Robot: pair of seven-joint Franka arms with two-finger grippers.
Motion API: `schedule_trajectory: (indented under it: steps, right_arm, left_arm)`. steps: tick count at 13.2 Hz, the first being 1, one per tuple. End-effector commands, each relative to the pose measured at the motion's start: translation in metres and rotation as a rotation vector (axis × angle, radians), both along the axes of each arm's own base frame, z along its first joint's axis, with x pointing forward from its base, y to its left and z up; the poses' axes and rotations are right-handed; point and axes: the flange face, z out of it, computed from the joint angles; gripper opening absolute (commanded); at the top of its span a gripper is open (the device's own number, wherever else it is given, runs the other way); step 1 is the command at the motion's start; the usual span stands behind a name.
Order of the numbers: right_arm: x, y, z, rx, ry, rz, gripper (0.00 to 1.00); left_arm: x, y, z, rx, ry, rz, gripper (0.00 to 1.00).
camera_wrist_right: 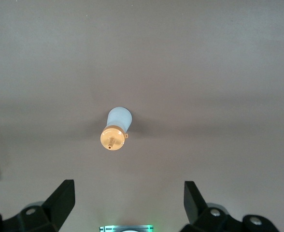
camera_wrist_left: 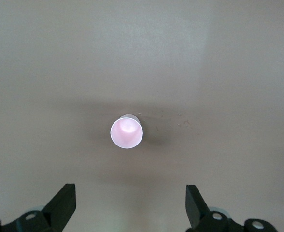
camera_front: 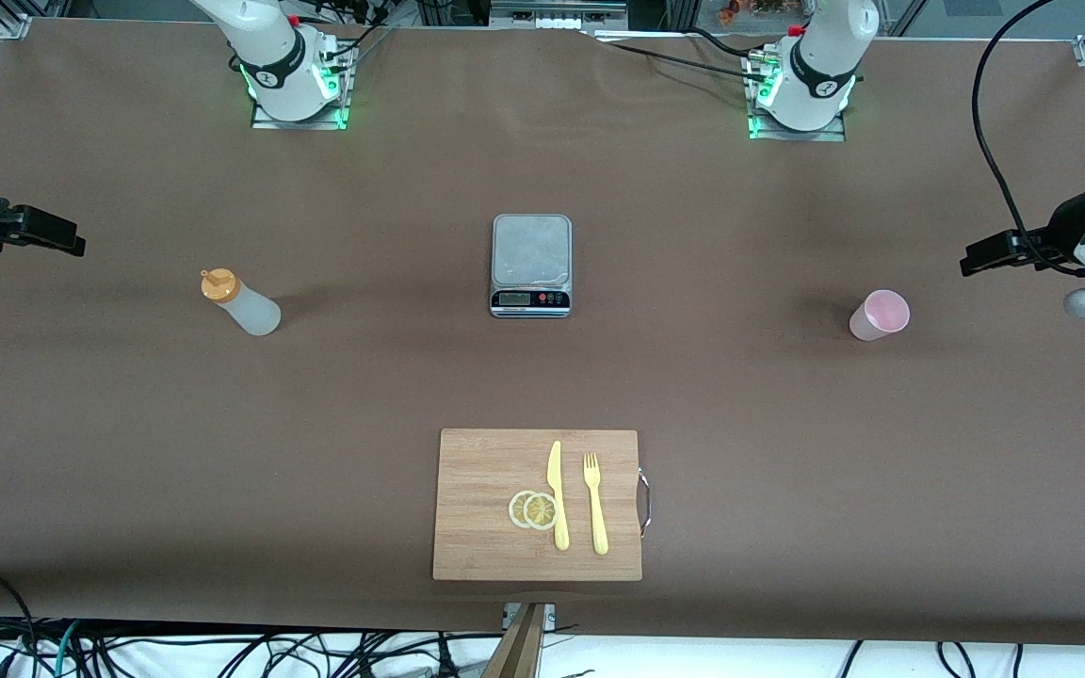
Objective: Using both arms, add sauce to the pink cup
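Sauce bottle [camera_front: 243, 303] upright, scale [camera_front: 531, 265] mid-table, pink cup [camera_front: 879, 314] toward left arm's end

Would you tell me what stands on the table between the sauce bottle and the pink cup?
The front view shows a kitchen scale between the sauce bottle and pink cup.

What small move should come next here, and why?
Probably lower the open right gripper toward the upright translucent squeeze bottle with the orange cap. Neither it nor the pale pink plastic cup is held, and the left gripper hangs open above the cup.
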Motion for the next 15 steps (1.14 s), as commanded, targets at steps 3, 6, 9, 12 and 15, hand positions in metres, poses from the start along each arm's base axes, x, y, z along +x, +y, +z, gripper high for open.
schedule_trajectory:
  steps: [3, 6, 9, 12, 15]
  right_arm:
    - [0.004, -0.001, 0.005, -0.004, -0.008, 0.004, 1.00]
    - [0.004, -0.001, 0.005, -0.004, -0.008, 0.004, 1.00]
    - [0.004, -0.003, 0.005, -0.003, -0.010, 0.001, 1.00]
    - [0.004, -0.006, 0.004, -0.005, -0.008, -0.003, 1.00]
    - [0.004, -0.006, 0.004, -0.005, -0.008, -0.004, 1.00]
  left_arm:
    - [-0.011, -0.001, -0.002, -0.009, -0.018, 0.009, 1.00]
    - [-0.011, -0.001, -0.009, -0.009, -0.014, 0.008, 1.00]
    - [-0.012, 0.001, -0.016, -0.009, -0.012, 0.010, 1.00]
    - [-0.013, 0.003, -0.019, -0.008, -0.009, 0.013, 1.00]
    - [-0.017, 0.003, -0.025, -0.007, -0.018, 0.014, 1.00]
